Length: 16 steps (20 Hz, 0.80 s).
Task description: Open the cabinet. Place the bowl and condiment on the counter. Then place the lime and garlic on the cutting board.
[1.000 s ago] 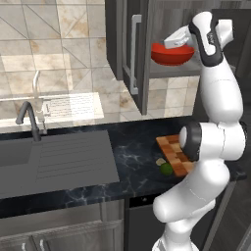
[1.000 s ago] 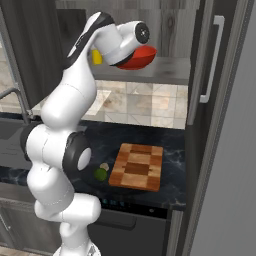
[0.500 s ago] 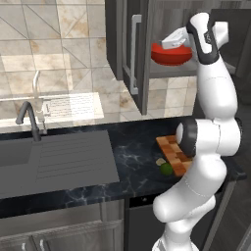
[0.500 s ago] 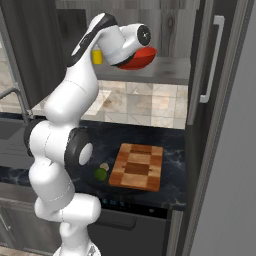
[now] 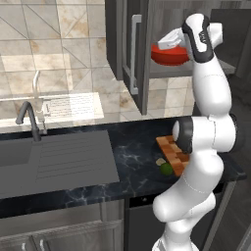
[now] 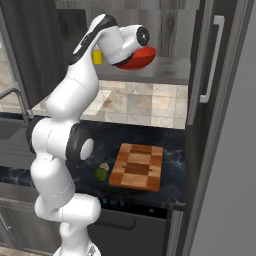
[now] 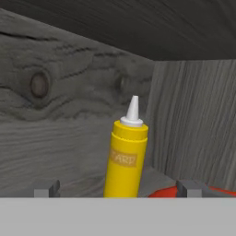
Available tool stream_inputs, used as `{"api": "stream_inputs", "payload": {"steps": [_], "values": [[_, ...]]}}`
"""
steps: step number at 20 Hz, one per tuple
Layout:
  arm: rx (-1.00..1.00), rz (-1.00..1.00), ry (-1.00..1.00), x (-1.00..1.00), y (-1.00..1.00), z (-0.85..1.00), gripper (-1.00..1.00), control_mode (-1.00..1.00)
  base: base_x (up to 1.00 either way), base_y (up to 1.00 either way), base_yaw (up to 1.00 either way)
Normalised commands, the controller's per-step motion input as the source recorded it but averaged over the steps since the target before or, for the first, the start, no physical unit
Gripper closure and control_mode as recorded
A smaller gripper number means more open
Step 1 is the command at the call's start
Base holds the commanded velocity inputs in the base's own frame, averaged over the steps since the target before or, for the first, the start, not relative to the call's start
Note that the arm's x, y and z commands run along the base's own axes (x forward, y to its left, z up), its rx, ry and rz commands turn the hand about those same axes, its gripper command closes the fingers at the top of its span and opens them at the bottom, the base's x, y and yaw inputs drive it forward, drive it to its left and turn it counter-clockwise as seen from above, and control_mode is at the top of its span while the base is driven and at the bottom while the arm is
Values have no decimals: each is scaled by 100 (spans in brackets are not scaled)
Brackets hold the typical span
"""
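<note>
Hand view first: I am looking into the cabinet [image 7: 69, 92], at its grey wood-grain back wall and side wall, and the condiment [image 7: 125, 156] stands upright on the shelf in front of me, yellow body, pointed white nozzle cap on top. My gripper [image 7: 117, 190] is spread as wide as it goes, one fingertip low on each side of the bottle, and neither tip touches it. A sliver of the red bowl [image 7: 161, 192] shows low down, just beside the bottle and next to one of my fingertips [image 7: 186, 189]. From the left base view, my arm rises from the lower right and my hand is up at the open cabinet [image 5: 128, 49], whose door with its long silver bar handle hangs open toward the sink [image 5: 54, 152]; the bowl [image 5: 169, 55] sits on the shelf right under my hand. From the right base view, the bowl [image 6: 142, 56] sticks out from behind my wrist, and a bit of the yellow condiment [image 6: 97, 56] peeks out on the other side of my hand. Down on the counter [image 6: 177, 170] lies the cutting board [image 6: 137, 166], its top bare. The lime [image 6: 101, 174] and the garlic [image 6: 104, 166] rest on the black worktop just beside the board's edge, close together, not on the board.
</note>
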Motion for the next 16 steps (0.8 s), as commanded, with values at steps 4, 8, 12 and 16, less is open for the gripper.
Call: {"api": "stream_inputs", "payload": {"steps": [4,8,12,16], "values": [[0,1,0,13,11,0,-100,-100,0,0,0],[0,0,0,10,12,-1,-100,-100,0,0,0],[0,0,0,9,10,-1,-100,-100,0,0,0],[0,0,0,3,3,-2,-100,-100,0,0,0]]}}
